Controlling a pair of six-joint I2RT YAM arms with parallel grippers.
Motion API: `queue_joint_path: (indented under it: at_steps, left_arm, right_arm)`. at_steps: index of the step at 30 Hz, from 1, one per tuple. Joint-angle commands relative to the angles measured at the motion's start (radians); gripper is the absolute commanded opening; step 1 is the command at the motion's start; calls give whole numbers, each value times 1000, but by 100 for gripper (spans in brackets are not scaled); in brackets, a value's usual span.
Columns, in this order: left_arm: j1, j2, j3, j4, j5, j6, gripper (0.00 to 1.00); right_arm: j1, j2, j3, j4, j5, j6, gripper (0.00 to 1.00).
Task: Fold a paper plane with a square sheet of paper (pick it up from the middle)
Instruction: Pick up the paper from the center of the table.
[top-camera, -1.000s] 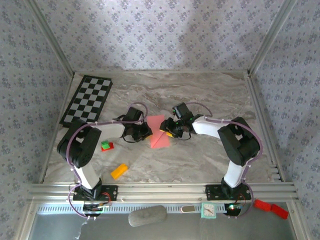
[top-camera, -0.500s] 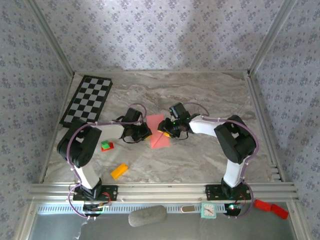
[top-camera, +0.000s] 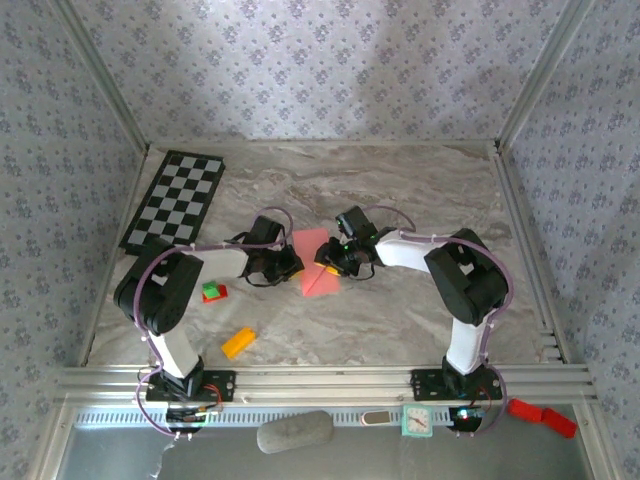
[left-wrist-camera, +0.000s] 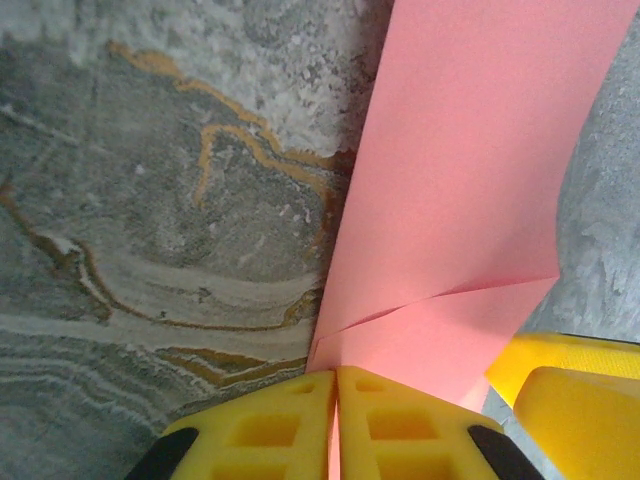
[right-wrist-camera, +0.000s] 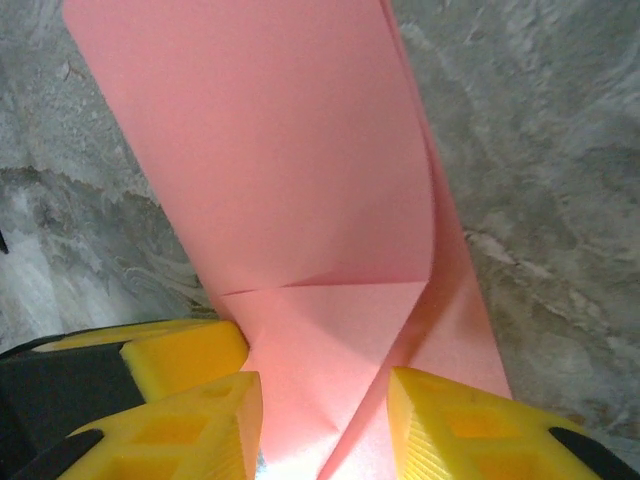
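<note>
Two robot arms meet over a salmon-pink square sheet of paper (left-wrist-camera: 470, 170) at the centre of the marbled bench (top-camera: 400, 200), midway through folding a paper plane. The left hand (left-wrist-camera: 336, 395) is closed tight. Its yellow fingers are pressed together on the sheet's near edge, where a thin line of pink runs between them.

The right hand (right-wrist-camera: 325, 410) stands parted, both fingers at the paper. Neither finger is seen to pinch the paper. In the right wrist view a flap is already turned over, leaving a straight crease across the lower middle of the frame. The rest of the sheet rises toward the top edge.

The paper looks very light and limp, and probably slick against the hard plastic. It is likely to bow, slide or crumple under a careless squeeze. The safest hold seems to be on the doubled layers near the crease, where the sheet is stiffest, rather than out at a free corner.

A chessboard (top-camera: 175, 200) lies at the upper left of the overhead view. A red-and-green block (top-camera: 213, 292) and an orange block (top-camera: 238, 342) sit well apart from the sheet at lower left.
</note>
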Motion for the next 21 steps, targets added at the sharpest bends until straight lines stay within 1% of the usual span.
queue_joint_path:
  at_steps: [1, 8, 14, 17, 21]
  left_arm:
    - [8, 27, -30, -32, -25, -12, 11]
    - [9, 25, -29, -29, -22, -14, 11]
    - [8, 21, -34, -29, -23, -14, 11]
    - [10, 18, -34, -28, -22, -15, 11]
    - [11, 9, -32, -29, -20, -14, 11]
  right_arm:
    - [2, -30, -3, -48, 43, 6, 40]
    - [14, 11, 22, -27, -11, 1, 37]
    - [19, 22, 16, 38, -72, 6, 33]
    - [21, 22, 8, 62, -86, 6, 30]
    - [22, 24, -7, 88, -95, 7, 23]
